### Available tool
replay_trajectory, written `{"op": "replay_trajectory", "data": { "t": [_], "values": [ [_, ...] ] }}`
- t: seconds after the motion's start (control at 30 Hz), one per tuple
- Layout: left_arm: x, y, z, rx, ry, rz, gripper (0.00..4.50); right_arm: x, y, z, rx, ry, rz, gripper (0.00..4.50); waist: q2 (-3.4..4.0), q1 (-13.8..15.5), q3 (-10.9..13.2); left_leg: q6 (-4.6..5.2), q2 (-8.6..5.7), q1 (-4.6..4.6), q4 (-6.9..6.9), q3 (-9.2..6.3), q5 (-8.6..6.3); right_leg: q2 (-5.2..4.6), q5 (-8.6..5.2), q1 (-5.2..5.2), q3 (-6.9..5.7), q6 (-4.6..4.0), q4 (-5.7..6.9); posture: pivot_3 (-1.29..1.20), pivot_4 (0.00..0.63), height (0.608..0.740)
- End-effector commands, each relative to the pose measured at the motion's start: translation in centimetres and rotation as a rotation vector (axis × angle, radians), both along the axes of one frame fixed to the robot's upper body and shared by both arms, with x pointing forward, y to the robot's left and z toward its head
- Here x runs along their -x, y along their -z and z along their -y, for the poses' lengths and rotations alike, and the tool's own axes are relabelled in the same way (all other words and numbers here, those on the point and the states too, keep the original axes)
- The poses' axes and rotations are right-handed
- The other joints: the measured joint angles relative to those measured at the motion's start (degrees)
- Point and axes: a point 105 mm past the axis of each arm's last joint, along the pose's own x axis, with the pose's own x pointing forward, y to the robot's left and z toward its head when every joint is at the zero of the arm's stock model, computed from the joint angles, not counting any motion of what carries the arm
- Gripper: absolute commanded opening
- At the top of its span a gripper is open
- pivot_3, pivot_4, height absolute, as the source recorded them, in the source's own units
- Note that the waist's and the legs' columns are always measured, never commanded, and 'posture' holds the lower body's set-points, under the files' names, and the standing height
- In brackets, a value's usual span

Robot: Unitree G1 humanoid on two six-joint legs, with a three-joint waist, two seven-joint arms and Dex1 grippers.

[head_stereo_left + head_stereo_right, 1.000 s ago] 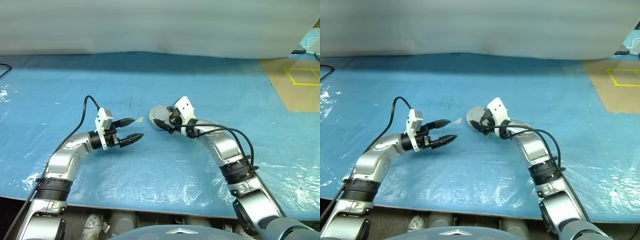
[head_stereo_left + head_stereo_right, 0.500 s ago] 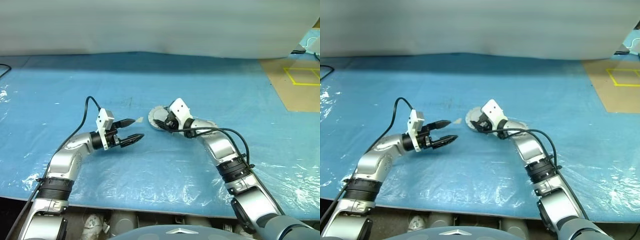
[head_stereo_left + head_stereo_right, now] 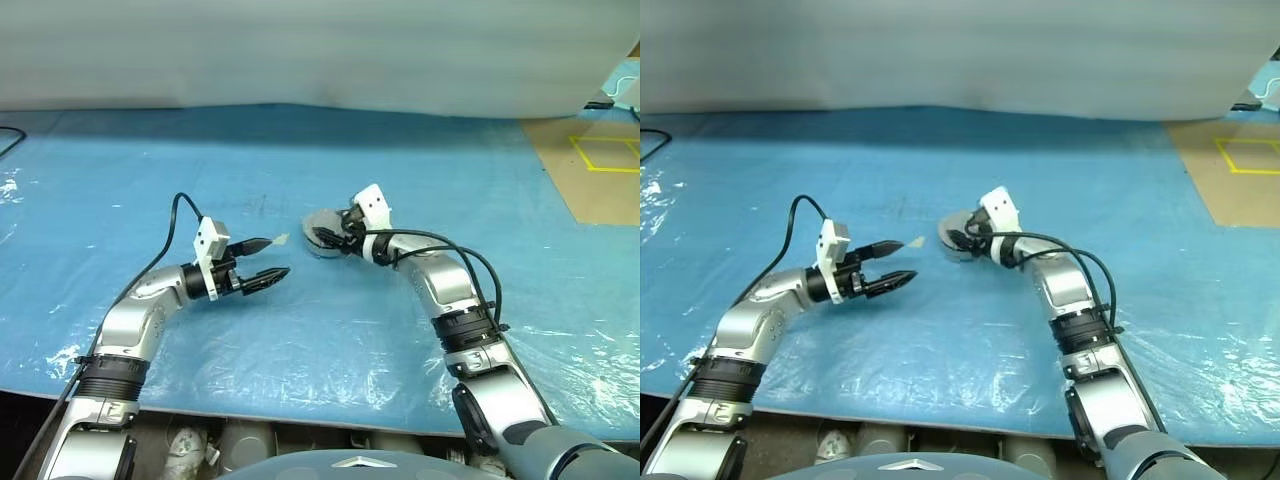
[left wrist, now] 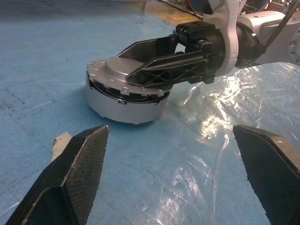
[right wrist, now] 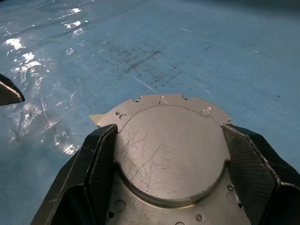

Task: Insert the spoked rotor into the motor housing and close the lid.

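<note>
Lid (image 5: 171,145) scratched, smooth, rim-bolted.

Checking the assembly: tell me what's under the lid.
The lid, held by the right gripper, sits on the motor housing; a dark gap shows at the seam. The inside is covered.

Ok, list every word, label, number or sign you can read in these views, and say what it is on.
None: no readable text anywhere.
The lid, held in the right pincer on the motor housing: only scratches, small holes and rim notches, no lettering.
The floor marking: yellow lines, not a letter or number.
The blue sheet: unprinted.
</note>
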Motion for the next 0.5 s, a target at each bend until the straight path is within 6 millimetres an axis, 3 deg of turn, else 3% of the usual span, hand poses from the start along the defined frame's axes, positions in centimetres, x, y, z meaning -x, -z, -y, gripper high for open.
{"op": "replay_trajectory", "data": {
  "t": [0.03, 0.3, 0.5],
  "values": [
    [-0.1, -1.3, 0.3, 0.001, 0.017, 0.051, 4.50, 0.2, 0.1, -0.2, 0.054, -0.015, 0.043, 3.10, 0.00, -0.1, 0.0, 0.00, 0.00, 0.00, 0.00, 0.00, 0.00, 0.00, 0.00, 0.00, 0.00, 0.00, 0.00, 0.00, 0.150, 0.740],
    [0.0, -1.4, 0.4, 0.003, 0.019, 0.052, 4.50, 0.3, 1.2, 0.0, 0.100, -0.006, 0.041, 3.10, 0.00, -0.1, 0.0, 0.00, 0.00, 0.02, -0.01, 0.01, 0.00, 0.01, 0.00, 0.00, 0.01, 0.00, 0.00, 0.00, 0.150, 0.740],
    [-0.1, -1.5, 0.5, 0.005, 0.016, 0.054, 4.50, 0.1, 3.7, 0.5, 0.200, 0.038, -0.014, 3.10, 0.00, -0.1, 0.0, 0.00, 0.00, 0.19, -0.01, 0.03, 0.00, 0.01, 0.00, 0.13, 0.04, 0.00, 0.00, 0.00, 0.150, 0.740]
  ]
}}
